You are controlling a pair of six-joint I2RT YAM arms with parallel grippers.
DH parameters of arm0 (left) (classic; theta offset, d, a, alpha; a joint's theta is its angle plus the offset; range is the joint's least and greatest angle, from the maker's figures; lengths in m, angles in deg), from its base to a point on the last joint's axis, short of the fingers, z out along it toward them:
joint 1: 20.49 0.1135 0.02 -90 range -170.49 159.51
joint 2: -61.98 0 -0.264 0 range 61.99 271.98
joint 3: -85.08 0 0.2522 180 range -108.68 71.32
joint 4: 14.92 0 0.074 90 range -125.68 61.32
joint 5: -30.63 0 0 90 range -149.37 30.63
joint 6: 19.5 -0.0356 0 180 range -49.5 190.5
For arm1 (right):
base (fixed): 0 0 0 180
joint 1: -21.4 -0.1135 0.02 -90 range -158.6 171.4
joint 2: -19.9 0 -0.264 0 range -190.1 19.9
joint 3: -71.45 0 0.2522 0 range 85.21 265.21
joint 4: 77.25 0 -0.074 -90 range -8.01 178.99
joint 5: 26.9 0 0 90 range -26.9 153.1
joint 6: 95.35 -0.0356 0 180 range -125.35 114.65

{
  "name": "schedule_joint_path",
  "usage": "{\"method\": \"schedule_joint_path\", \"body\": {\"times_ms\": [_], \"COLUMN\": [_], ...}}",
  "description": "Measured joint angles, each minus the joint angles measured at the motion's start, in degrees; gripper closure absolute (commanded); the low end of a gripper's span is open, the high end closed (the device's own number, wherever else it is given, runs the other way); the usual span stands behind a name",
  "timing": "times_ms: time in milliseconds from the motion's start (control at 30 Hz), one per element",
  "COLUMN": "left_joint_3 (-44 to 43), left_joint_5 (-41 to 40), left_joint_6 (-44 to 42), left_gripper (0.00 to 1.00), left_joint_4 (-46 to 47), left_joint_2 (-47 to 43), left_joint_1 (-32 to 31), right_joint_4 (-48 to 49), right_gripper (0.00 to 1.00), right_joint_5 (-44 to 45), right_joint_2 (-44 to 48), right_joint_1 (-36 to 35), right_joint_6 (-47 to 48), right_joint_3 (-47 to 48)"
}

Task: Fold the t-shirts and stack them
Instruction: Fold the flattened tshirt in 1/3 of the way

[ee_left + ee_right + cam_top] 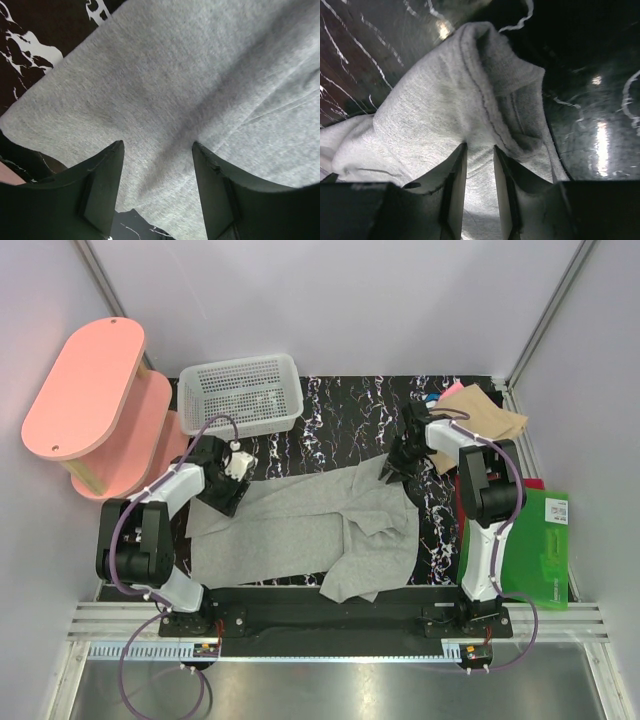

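Observation:
The light grey t-shirt [320,530] lies spread and rumpled across the black marbled table [340,410]. My left gripper [228,488] is over its left edge with jaws part open; in the left wrist view the gripper [158,145] is just above the grey cloth [180,75] and holds nothing. My right gripper [395,472] is at the shirt's far right corner. In the right wrist view it [480,147] is part open just above the grey shirt [445,100]. The tan folded t-shirt [485,415] lies at the back right, with pink and blue cloth [445,392] peeking out beside it.
A white mesh basket [240,390] stands at the back left. A pink three-tier shelf [90,400] stands left of the table. A flat green board [545,540] lies to the right of the right arm.

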Motion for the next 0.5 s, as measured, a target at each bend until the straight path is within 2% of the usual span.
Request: {"method": "schedule_joint_path", "body": {"times_ms": [300,400,500], "left_joint_3": [3.4,-1.5,-12.1], "left_joint_5": [-0.4,-0.5,-2.1], "left_joint_6": [1.4,2.2,2.9], "left_gripper": [0.44,0.47,0.48], "left_joint_4": [3.0,2.7,2.3], "left_joint_2": [0.7,5.2,13.0], "left_joint_1": [1.0,1.0,1.0], "right_joint_4": [-0.3,-0.5,-1.1], "right_gripper": [0.7,0.7,0.69], "right_joint_5": [-1.6,-1.9,-1.9], "right_joint_2": [0.1,0.1,-0.5], "right_joint_1": [5.8,7.9,9.1], "right_joint_6": [0.0,0.1,0.2], "right_joint_3": [-0.9,-0.9,0.1]}}
